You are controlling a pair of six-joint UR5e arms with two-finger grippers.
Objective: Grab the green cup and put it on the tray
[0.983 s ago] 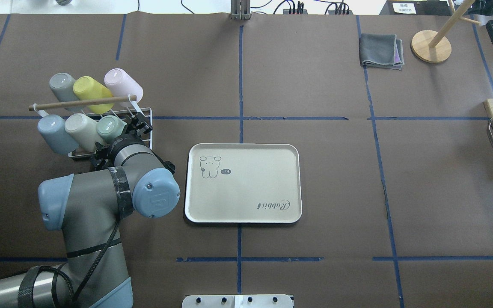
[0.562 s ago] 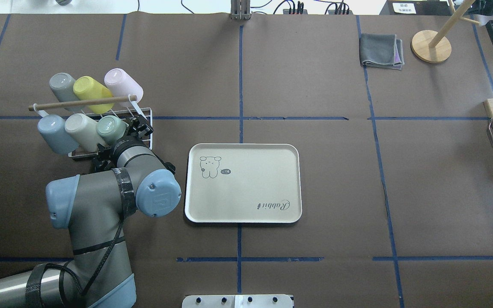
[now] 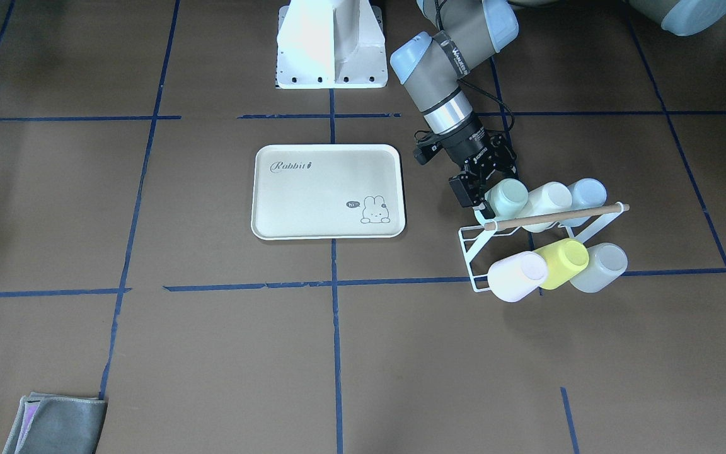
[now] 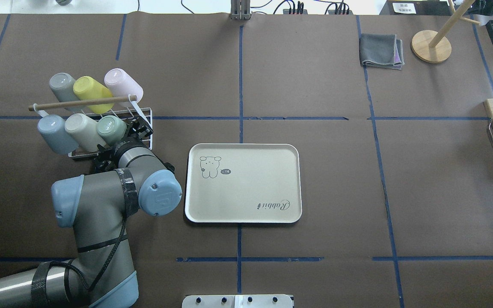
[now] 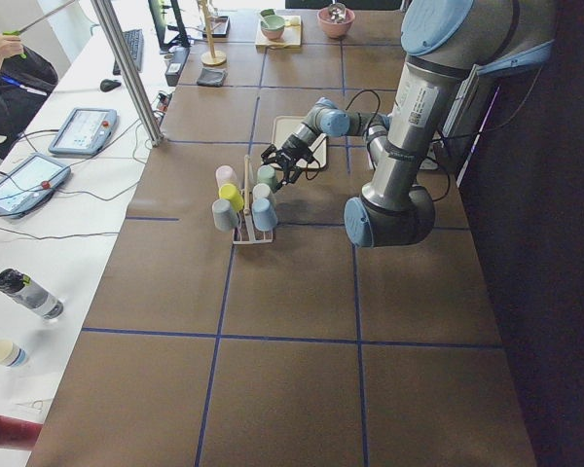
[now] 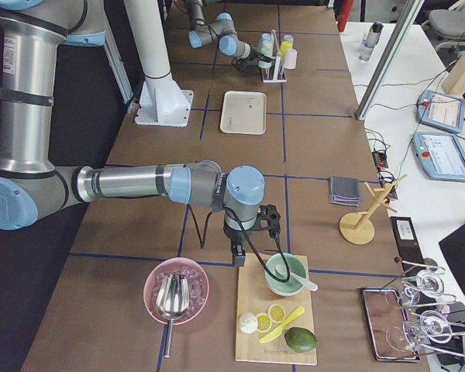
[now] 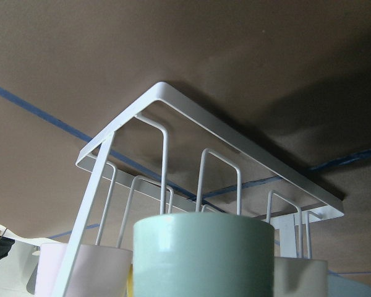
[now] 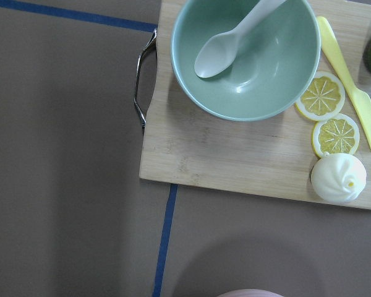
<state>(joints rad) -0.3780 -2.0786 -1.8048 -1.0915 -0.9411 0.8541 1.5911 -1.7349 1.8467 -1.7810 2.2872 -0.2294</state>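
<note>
Exterior front-facing: green cup (image 3: 509, 195) at gripper (image 3: 486, 187)

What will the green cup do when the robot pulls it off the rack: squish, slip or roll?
The green cup looks like smooth, hard plastic, so it probably keeps its shape but might slip. It seems small and hollow, so likely light. It is round, so off the white rack it could roll if laid sideways.

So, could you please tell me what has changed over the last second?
The left arm has lowered its gripper slightly. Its gripper remains at the green cup on the rack; whether it grips is unclear. Cup, rack and tray have not moved.
</note>
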